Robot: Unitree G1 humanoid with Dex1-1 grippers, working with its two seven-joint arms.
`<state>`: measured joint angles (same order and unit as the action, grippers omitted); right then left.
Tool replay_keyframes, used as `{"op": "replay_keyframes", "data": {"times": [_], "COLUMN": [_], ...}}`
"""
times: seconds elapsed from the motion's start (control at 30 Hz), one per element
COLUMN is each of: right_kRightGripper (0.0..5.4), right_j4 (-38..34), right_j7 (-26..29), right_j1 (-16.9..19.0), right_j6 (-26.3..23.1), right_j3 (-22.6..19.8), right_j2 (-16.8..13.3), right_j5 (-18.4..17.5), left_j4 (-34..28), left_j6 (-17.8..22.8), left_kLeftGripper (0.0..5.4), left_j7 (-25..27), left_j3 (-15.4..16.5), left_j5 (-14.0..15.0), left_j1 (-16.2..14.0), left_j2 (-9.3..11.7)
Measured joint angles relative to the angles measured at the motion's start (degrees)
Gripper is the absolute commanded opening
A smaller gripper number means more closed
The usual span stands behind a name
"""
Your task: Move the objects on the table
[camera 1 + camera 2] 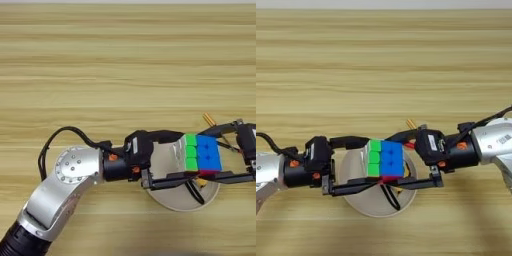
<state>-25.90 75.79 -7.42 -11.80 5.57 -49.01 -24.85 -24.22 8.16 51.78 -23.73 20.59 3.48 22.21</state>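
In the left eye view, you are holding the cube (202, 154) above the plate (170, 199); keep it level. In the right eye view, the left gripper (367, 165) and right gripper (402, 161) are both pinching the cube between spread jaws, over the tabletop (384, 65)

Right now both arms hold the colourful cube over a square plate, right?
Not quite: the plate is round, as the right eye view shows. The rest stands: the left gripper and the right gripper meet at the cube above it.
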Motion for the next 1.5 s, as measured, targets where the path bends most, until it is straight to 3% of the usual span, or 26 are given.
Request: {"op": "replay_keyframes", "data": {"times": [0.03, 0.63, 0.83, 1.17, 1.5], "right_kRightGripper": [3.65, 5.4, 5.4, 5.4, 5.4], "right_j4": [0.0, -0.91, -0.9, -1.27, -1.3], "right_j7": [0.0, -0.46, -0.93, -4.38, -9.43], "right_j1": [0.0, -0.04, -0.06, -0.52, -0.33], "right_j6": [-0.09, -1.32, -1.67, -4.26, -4.81], "right_j3": [0.0, -0.05, -1.58, -6.5, -7.68], "right_j2": [0.0, 0.04, 0.05, 0.97, 4.84], "right_j5": [-0.04, -1.8, -4.29, -11.36, -12.8], "left_j4": [0.02, 1.03, 3.05, 7.13, 13.29], "left_j6": [0.0, -0.01, -0.61, -2.44, -6.83], "left_kLeftGripper": [3.28, 3.26, 3.26, 3.26, 3.26], "left_j7": [0.0, -1.1, -1.43, -4.47, -9.1], "left_j3": [0.0, 0.05, 0.63, 2.82, 4.45], "left_j5": [0.0, 0.0, -0.27, -2.28, -7.64], "left_j1": [0.0, -0.01, -0.01, -0.19, -0.52], "left_j2": [-0.02, -1.33, -1.39, -2.4, -3.36]}}
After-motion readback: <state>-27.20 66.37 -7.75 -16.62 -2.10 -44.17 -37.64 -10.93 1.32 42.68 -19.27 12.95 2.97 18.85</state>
